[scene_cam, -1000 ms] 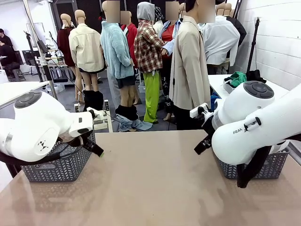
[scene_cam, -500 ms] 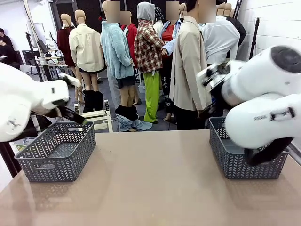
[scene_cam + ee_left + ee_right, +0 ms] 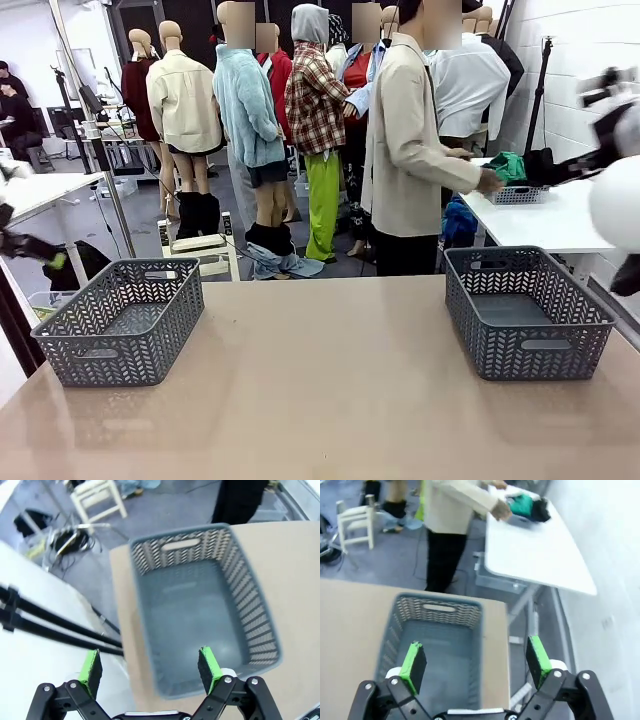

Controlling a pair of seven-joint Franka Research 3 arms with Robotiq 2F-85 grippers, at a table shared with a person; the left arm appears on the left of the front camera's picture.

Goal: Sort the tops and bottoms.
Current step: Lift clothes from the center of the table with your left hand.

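The bright green garment (image 3: 505, 165) and the black garment (image 3: 545, 160) lie in a small basket on the white side table (image 3: 560, 215) at the far right. The person's hand (image 3: 488, 182) reaches toward them. In the right wrist view the green garment (image 3: 522, 503) and black garment (image 3: 540, 511) lie just past that hand (image 3: 501, 511). The dark navy garment is out of view. My left gripper (image 3: 150, 669) is open, high to the left of the left grey basket (image 3: 200, 610). My right gripper (image 3: 475, 662) is open above the right grey basket (image 3: 440, 645).
Two grey baskets stand on the tan table, one at the left (image 3: 120, 320) and one at the right (image 3: 525, 310). The person in the beige blazer (image 3: 405, 150) stands behind the far edge. A white chair (image 3: 355, 522) stands on the floor.
Both arms have swung up and outward from over the table to the picture's edges. The person has turned and reached a hand to the side table.
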